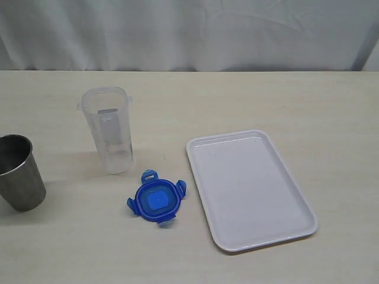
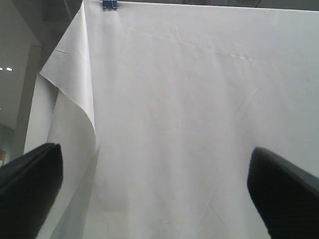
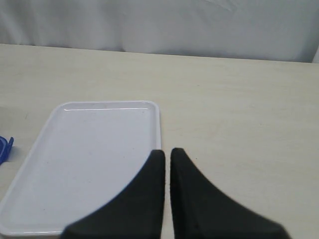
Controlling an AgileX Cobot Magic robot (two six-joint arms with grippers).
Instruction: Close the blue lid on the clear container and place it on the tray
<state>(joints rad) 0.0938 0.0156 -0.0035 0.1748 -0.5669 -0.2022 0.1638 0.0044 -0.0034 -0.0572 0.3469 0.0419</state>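
Right wrist: tray [image 3: 84, 159] by R gripper [image 3: 167, 151]

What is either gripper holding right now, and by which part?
Nothing. The left gripper is open on empty air; the right gripper is shut empty. The lid and container sit free on the table.
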